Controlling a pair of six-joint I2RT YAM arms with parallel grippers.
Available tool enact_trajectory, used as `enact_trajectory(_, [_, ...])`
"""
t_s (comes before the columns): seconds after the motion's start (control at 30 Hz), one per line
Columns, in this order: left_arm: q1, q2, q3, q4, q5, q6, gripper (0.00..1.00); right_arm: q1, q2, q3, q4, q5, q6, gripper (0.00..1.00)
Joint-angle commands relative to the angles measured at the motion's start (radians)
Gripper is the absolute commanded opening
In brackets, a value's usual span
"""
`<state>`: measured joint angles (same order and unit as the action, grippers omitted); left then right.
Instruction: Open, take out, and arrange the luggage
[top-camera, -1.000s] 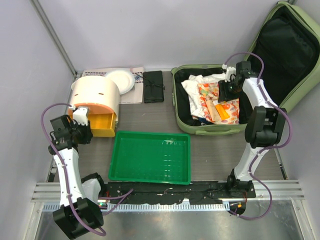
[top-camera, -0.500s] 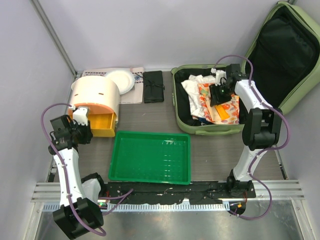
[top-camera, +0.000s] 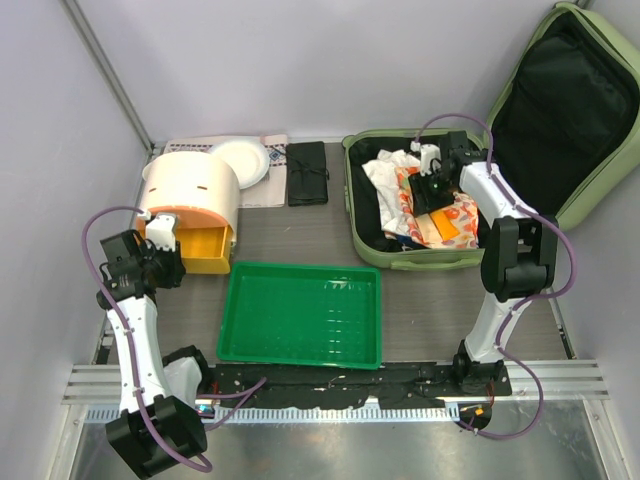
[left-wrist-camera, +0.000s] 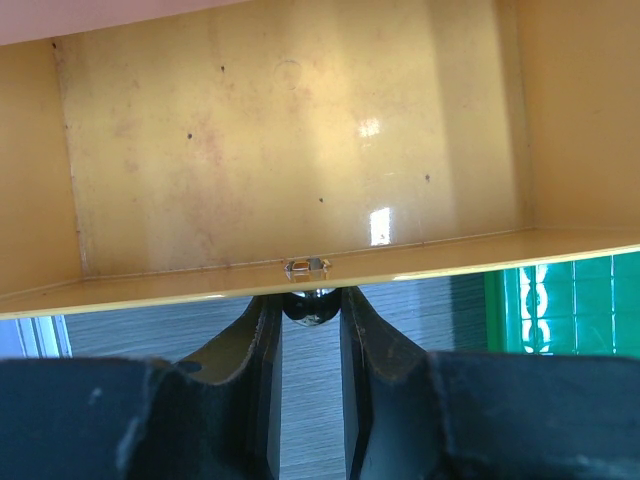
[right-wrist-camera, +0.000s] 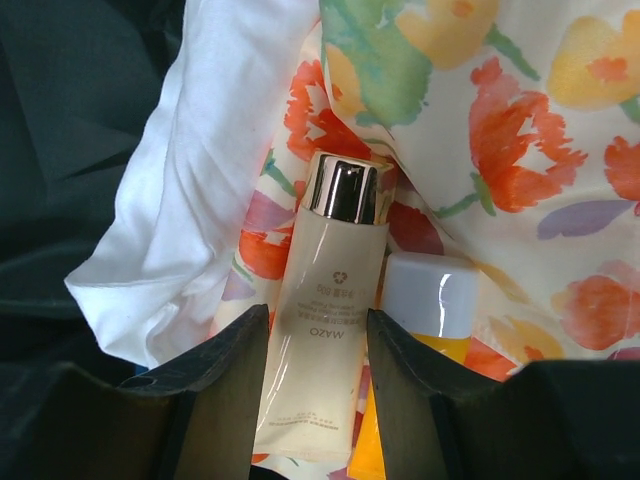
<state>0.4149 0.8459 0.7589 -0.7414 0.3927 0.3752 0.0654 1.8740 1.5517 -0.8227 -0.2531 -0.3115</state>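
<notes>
The right gripper (top-camera: 432, 190) has shifted left over the open luggage (top-camera: 420, 262) at far right, jaws half-wide astride a bottle (right-wrist-camera: 325, 290) on floral cloth (right-wrist-camera: 520, 120); whether it grips is unclear. The left gripper (left-wrist-camera: 309, 303) is unmoved, pinched narrowly on the drawer (left-wrist-camera: 300, 150) knob (left-wrist-camera: 306, 268).

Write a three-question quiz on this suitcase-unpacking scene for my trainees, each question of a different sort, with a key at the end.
1. True or false: the lid of the luggage is shut.
2. In the right wrist view, what lies between the jaws of the right gripper?
A. a spoon
B. a gold-capped pale bottle
C. a shoe
3. Fill in the missing word: the left gripper holds the knob of the yellow ____.

Key
1. False: the lid stands open against the right wall.
2. B
3. drawer
</notes>
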Motion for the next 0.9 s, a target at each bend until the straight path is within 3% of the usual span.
enact_trajectory(0.0, [0.001, -0.004, 0.026, -0.019, 0.025, 0.01, 0.0, 0.008, -0.038, -0.013, 0.017, 0.014, 0.009, 0.48])
enact_trajectory(0.3, [0.001, 0.005, 0.026, -0.018, 0.034, 0.007, 0.0, 0.01, -0.019, -0.024, 0.008, 0.106, 0.008, 0.55])
enact_trajectory(0.63, [0.001, 0.007, 0.025, -0.012, 0.038, 0.001, 0.0, 0.007, -0.154, -0.237, 0.138, 0.078, 0.009, 0.56])
enact_trajectory(0.87, [0.001, 0.009, 0.026, -0.012, 0.037, -0.002, 0.0, 0.001, -0.245, -0.332, 0.2, 0.04, -0.009, 0.63])
